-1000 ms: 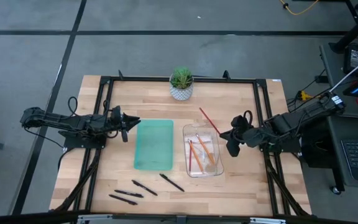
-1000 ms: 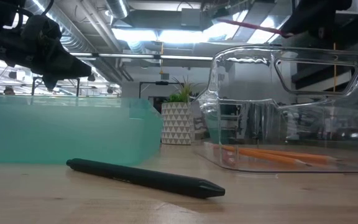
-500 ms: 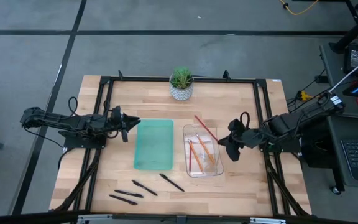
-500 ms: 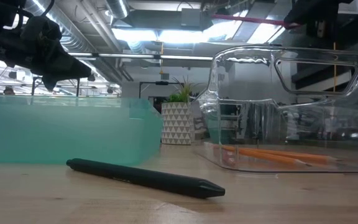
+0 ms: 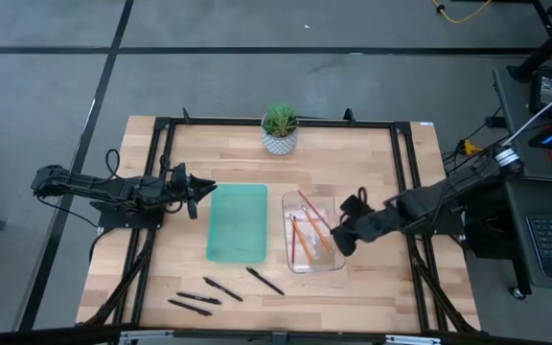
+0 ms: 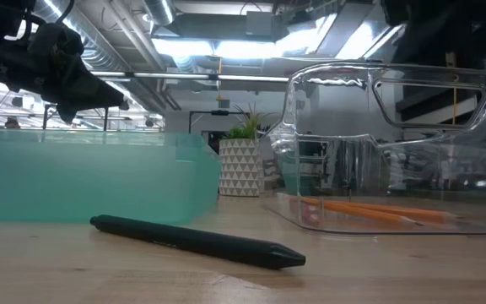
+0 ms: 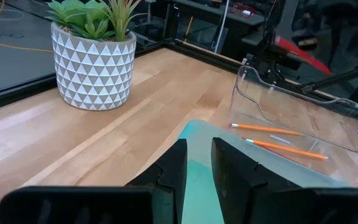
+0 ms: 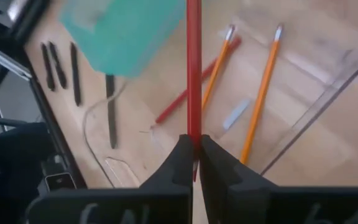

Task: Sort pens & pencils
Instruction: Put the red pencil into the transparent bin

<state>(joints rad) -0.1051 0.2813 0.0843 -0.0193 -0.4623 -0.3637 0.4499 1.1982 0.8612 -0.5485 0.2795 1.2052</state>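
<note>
A clear bin right of centre holds two orange pencils and a red one, lying flat on its floor. My right gripper hovers over the bin's right side, shut on another red pencil. A teal tray lies left of the bin. Several black pens rest on the table near its front edge; one lies closest to the low camera. My left gripper waits at the tray's left edge, its fingers a little apart with nothing between them. My right gripper pinches the red pencil near one end between its two fingers. The fingers slant down from the table's right side. The pencil sticks out forward past the fingertips, toward the far left, lifted clear above the bin.
A potted plant in a white patterned pot stands at the table's far edge, in the middle. Black frame rails run along the table's left, right and far sides. Bare wood lies between the pot and the two containers.
My right gripper has moved down and toward the table's near left, from beside the clear bin to over its right side, rolling its wrist. It stays shut on the red pencil, which has travelled with it and now hangs over the bin.
</note>
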